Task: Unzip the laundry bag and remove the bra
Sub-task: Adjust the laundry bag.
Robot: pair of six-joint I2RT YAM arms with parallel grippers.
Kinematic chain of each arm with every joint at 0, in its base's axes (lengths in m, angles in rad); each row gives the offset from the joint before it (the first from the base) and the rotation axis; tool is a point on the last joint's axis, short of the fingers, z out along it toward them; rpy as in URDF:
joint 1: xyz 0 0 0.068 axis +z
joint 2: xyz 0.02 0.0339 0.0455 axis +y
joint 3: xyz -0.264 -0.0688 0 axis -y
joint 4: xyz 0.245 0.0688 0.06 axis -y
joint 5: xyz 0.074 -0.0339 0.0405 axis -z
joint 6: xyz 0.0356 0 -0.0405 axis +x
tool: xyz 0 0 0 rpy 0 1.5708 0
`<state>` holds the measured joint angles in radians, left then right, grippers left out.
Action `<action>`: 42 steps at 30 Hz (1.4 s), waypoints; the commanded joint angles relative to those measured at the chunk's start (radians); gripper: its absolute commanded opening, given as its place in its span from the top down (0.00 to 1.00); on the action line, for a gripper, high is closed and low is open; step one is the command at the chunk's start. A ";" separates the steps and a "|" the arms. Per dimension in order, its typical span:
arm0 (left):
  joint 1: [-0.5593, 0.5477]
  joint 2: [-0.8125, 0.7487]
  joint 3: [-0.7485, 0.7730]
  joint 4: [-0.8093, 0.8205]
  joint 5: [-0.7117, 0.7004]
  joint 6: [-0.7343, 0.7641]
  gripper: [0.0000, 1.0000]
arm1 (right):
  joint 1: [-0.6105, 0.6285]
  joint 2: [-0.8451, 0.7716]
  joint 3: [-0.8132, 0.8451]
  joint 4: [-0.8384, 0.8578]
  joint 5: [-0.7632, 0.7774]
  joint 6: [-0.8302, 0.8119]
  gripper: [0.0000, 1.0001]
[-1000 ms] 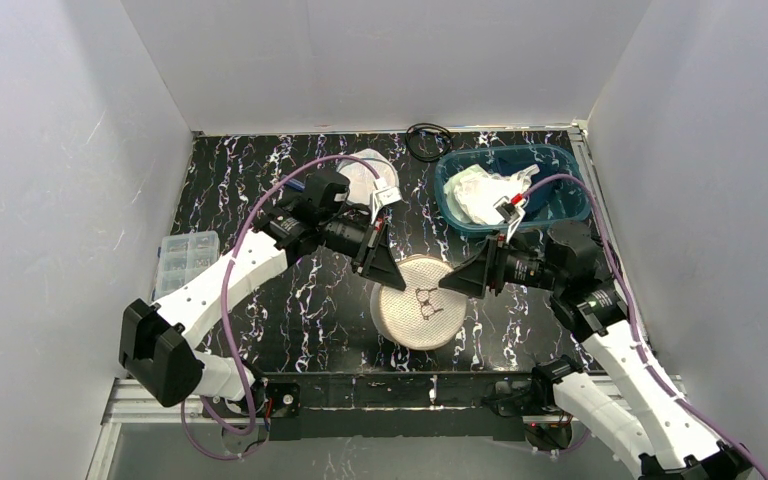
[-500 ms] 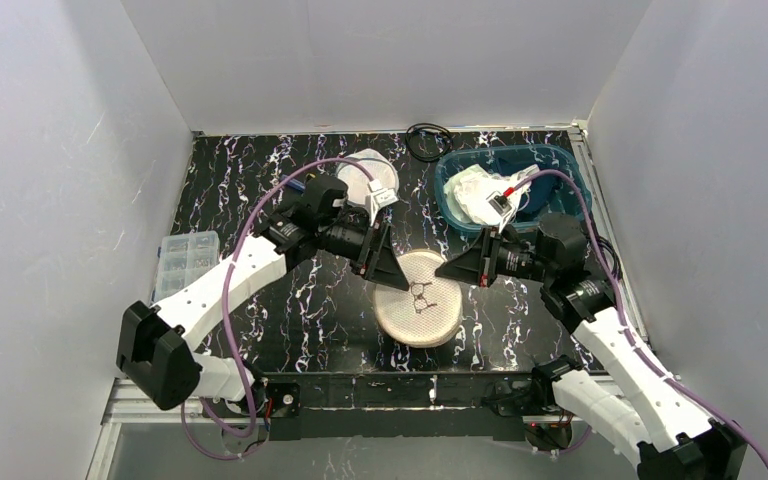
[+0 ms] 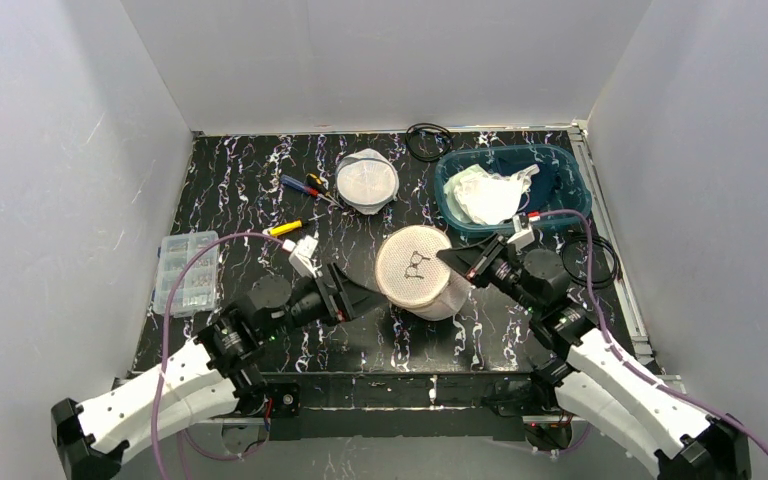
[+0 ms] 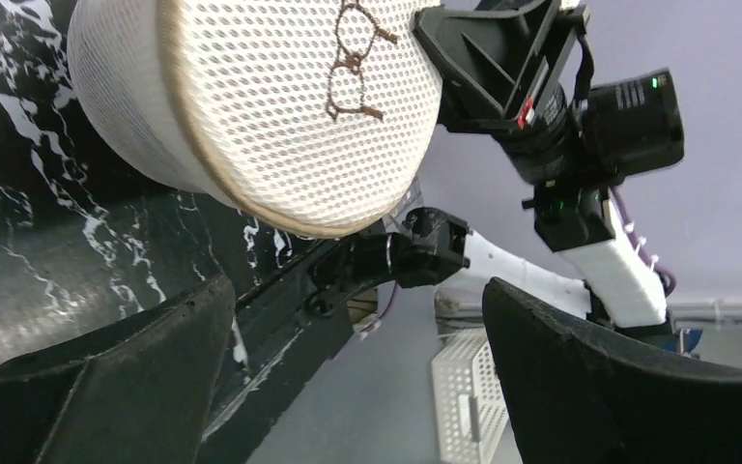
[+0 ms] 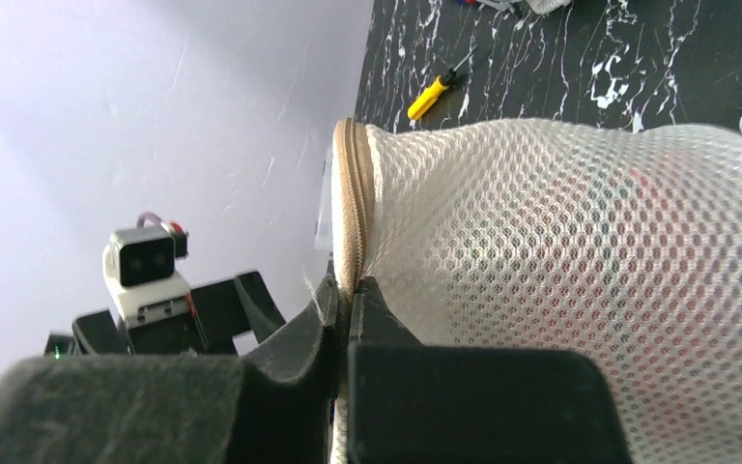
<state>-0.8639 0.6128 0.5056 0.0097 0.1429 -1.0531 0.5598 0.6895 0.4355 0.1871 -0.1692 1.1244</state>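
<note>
Laundry bag — a round drum of pale mesh — hangs tipped up above the middle of the black marbled surface, between the two arms. One flat face is turned up toward the overhead camera, and its lower edge hangs clear of the surface. From where I stand it looks light and soft. The open mesh walls would cave in under any squeeze, and only the tan zip band round the rim gives it some body.

The right tool is clamped tight on that band with the seam pinched between its jaws, and that grip looks to be what holds the bag up. The left tool is spread as wide as it goes with nothing in it. It sits a little way off on the bag's other side, pointing at it.

I'd take hold just where the right tool has — on the stitched band, which shouldn't stretch or slide. I'd leave the loose mesh alone (it would likely bunch and drag the whole bag along). The zip slider is the small part worth finding next, but I can't make it out in any view. A brown stitched motif marks the upturned face. Faint reddish and dark patches show through the mesh at the right wrist; whether that's the bra I can't tell.
</note>
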 commanded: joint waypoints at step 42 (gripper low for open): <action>-0.259 0.369 -0.013 0.322 -0.569 -0.303 0.67 | 0.433 -0.072 -0.142 0.147 0.615 0.284 0.99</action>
<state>-1.1572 0.9756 0.4538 0.3111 -0.4480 -1.3899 0.9749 0.6430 0.2485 0.3016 0.4431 1.4143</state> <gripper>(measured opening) 0.391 0.066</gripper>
